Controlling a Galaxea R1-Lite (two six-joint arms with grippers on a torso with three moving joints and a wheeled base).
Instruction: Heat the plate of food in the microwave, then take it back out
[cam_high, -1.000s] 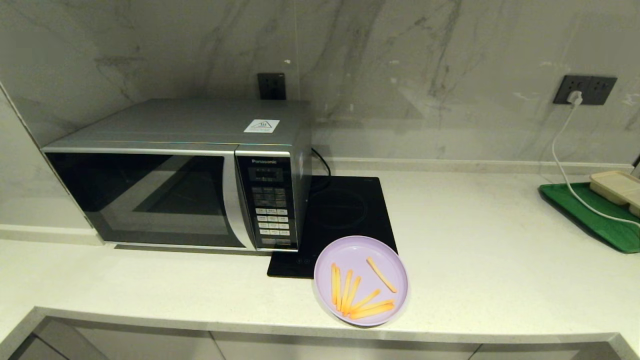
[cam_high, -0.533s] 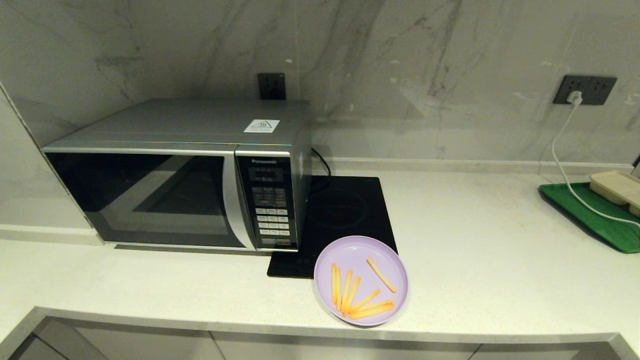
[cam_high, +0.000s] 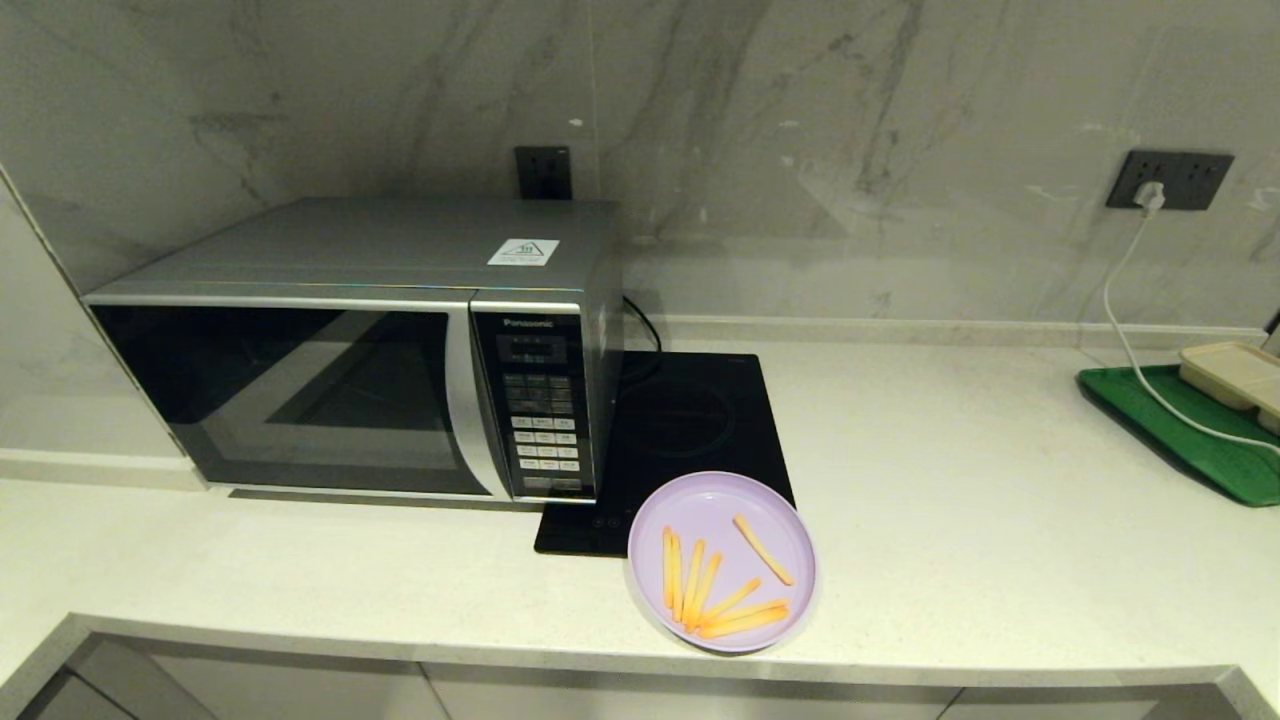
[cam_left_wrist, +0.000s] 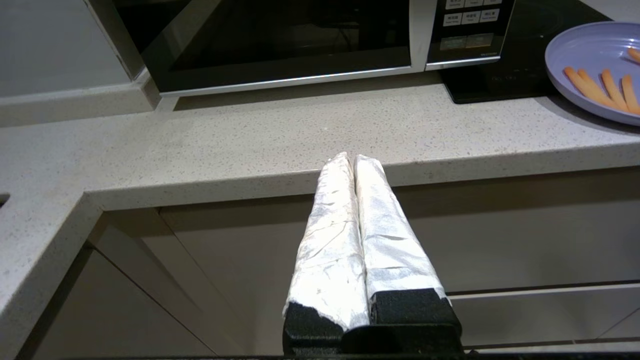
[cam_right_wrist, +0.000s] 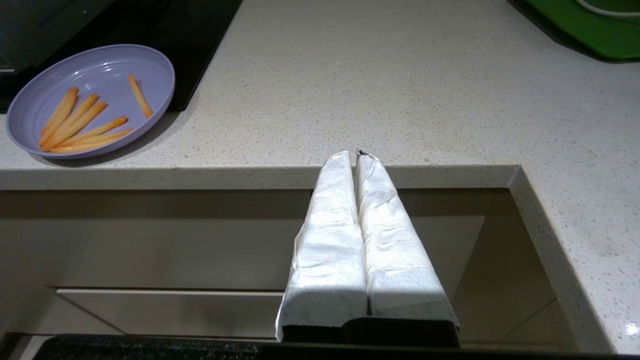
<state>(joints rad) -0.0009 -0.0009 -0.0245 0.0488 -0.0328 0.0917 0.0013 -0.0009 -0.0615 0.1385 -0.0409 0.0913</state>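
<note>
The silver microwave (cam_high: 360, 350) stands at the counter's left with its dark glass door closed. The lilac plate of food (cam_high: 722, 562), holding several orange fries, sits near the counter's front edge, partly on a black hob. Neither arm shows in the head view. My left gripper (cam_left_wrist: 352, 159) is shut and empty, held higher than the counter top, in front of its edge, facing the microwave (cam_left_wrist: 280, 40), with the plate (cam_left_wrist: 595, 70) off to one side. My right gripper (cam_right_wrist: 355, 156) is also shut and empty, raised in front of the counter edge; the plate (cam_right_wrist: 95, 95) lies apart from it.
A flat black induction hob (cam_high: 680, 440) lies right of the microwave. A green tray (cam_high: 1190, 430) with a beige container (cam_high: 1235, 375) sits at the far right, crossed by a white cable (cam_high: 1150, 370) from a wall socket. Cabinet fronts run below the counter.
</note>
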